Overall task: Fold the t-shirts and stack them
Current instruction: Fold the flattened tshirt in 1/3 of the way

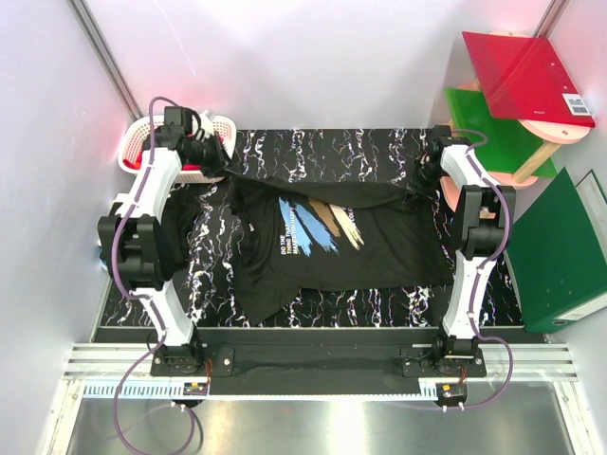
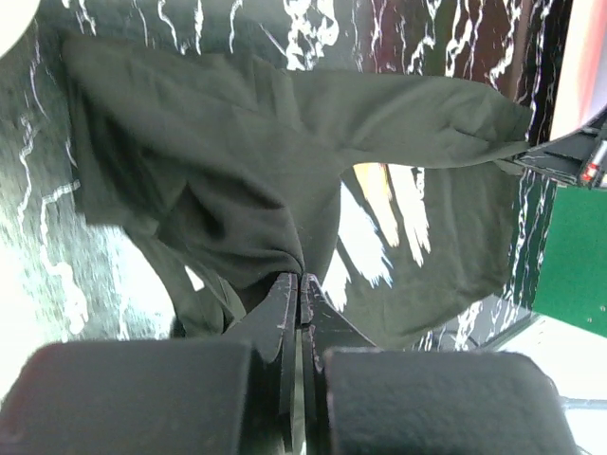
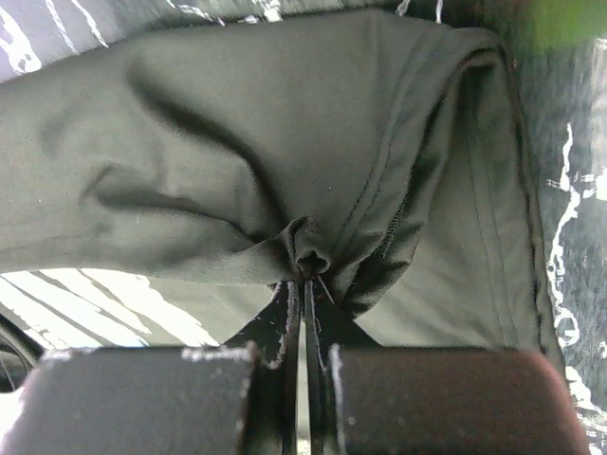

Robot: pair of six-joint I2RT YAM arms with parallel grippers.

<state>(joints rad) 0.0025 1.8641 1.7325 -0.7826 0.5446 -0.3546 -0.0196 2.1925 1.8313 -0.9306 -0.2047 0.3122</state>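
We find the t-shirt (image 1: 322,261) spread across the table (image 1: 313,142), far edge raised. The left gripper (image 2: 300,278) and right gripper (image 3: 305,273) each pinch that edge, fully closed. We advise drawing both corners nearward level, cloth taut.

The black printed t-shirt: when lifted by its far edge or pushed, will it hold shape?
Probably floppy: the t-shirt bunches into creases where the left tool and right tool pinch it. Likely light, since two small pinches seem to hold its edge up. A push would probably wrinkle it rather than slide it whole.
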